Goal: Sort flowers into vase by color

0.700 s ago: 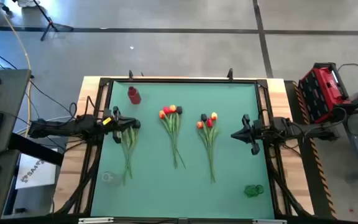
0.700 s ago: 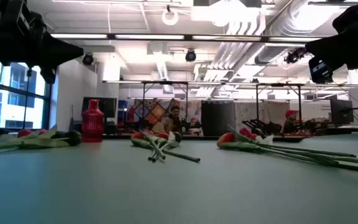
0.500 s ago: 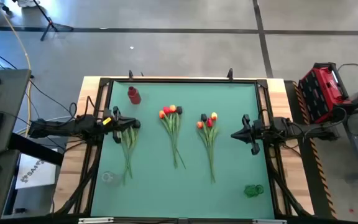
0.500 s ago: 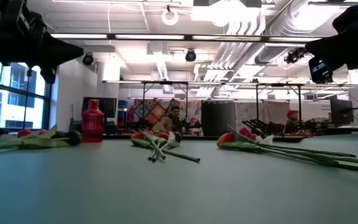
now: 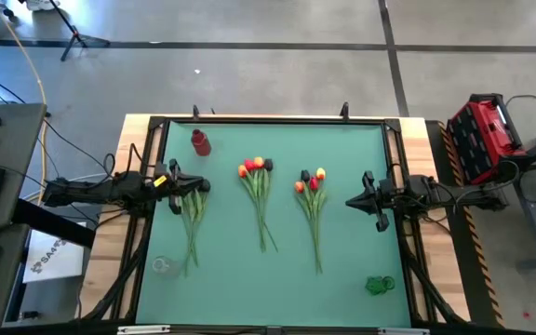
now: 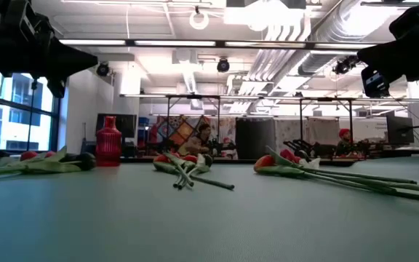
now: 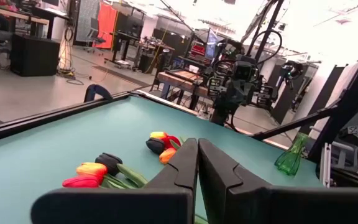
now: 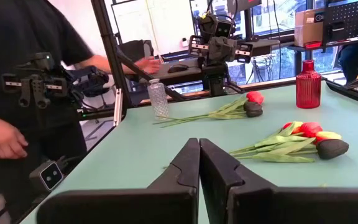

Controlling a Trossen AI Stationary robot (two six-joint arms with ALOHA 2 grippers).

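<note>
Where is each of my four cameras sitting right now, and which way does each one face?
High: overhead, straight down on the green table; both arms at its sides.
Low: table height, level across the flowers into the room; arms dark at the top corners.
Left wrist: past the shut left hand toward the green vase.
Right wrist: past the shut right hand toward the red vase and a person.
Shared: high and low both show the red vase.

Two dark, slender jointed arms are seen, with black cables trailing behind them. A yellow marking is carried near the left gripper (image 5: 200,186). The right gripper (image 5: 353,201) is ended by matte black, wedge-shaped fingers (image 8: 225,171).
</note>
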